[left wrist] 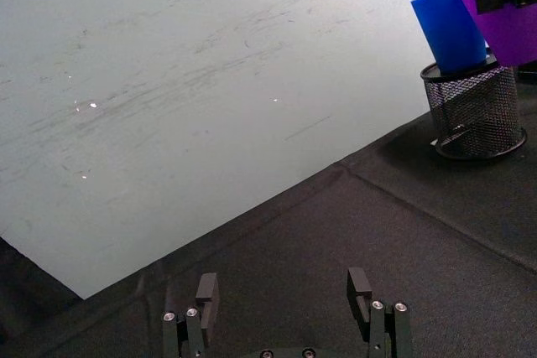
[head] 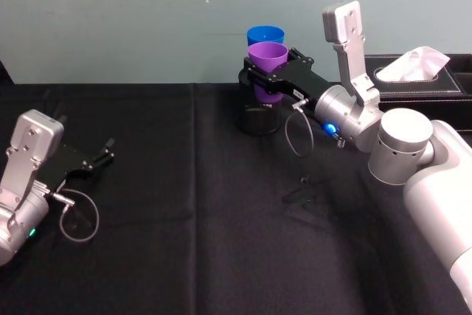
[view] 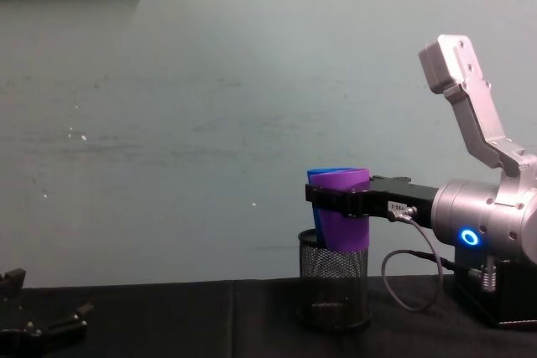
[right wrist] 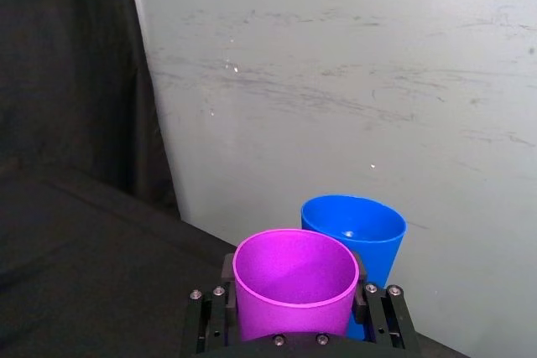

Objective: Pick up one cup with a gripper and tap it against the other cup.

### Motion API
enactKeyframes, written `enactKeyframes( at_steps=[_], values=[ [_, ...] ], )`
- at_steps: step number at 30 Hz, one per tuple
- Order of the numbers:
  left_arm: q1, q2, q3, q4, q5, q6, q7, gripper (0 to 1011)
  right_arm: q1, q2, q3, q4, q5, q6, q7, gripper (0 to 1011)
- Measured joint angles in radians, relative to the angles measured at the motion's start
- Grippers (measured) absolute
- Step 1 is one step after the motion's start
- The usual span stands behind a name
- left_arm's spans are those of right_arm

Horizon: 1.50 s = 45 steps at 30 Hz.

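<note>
Far to the left of the black wire-mesh pen holder [head: 258,119], my left claw [head: 103,154] hovers above the black-clothed tabletop [head: 184,256], idle. Its own wrist camera shows the two fingers [left wrist: 207,291] spread apart with nothing between them, something the head view only hints at.

From that same wrist camera I see the blue cup [left wrist: 449,31] standing inside the holder [left wrist: 474,111], its lower part sunk below the mesh rim. The head view hides that seating behind the purple cup [head: 267,53].

Just in front of the blue cup, on my side of it, I hold the purple cup upright above the holder. My right claw [head: 271,79] is clamped around its wall, one finger on each side, and the right wrist view shows both pads hugging the cup [right wrist: 294,278] with the blue cup [right wrist: 357,228] right behind it.

From the chest, the purple cup [view: 342,228] covers nearly all of the blue one [view: 319,175], and its base hangs about level with the holder's rim [view: 334,282]. I cannot tell whether the two cups touch.

Right of the holder, past my arm with its blue ring light, a black tissue box [head: 420,71] sits by the wall.
</note>
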Motion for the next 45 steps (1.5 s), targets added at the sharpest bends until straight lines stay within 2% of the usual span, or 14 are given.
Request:
enactKeyframes(
  at_steps=[45],
  values=[
    [0.0, 0.0, 0.0, 0.0, 0.0, 0.0, 0.0, 1000, 0.0, 0.0, 0.0, 0.0, 0.0, 0.0, 0.0, 741]
  ],
)
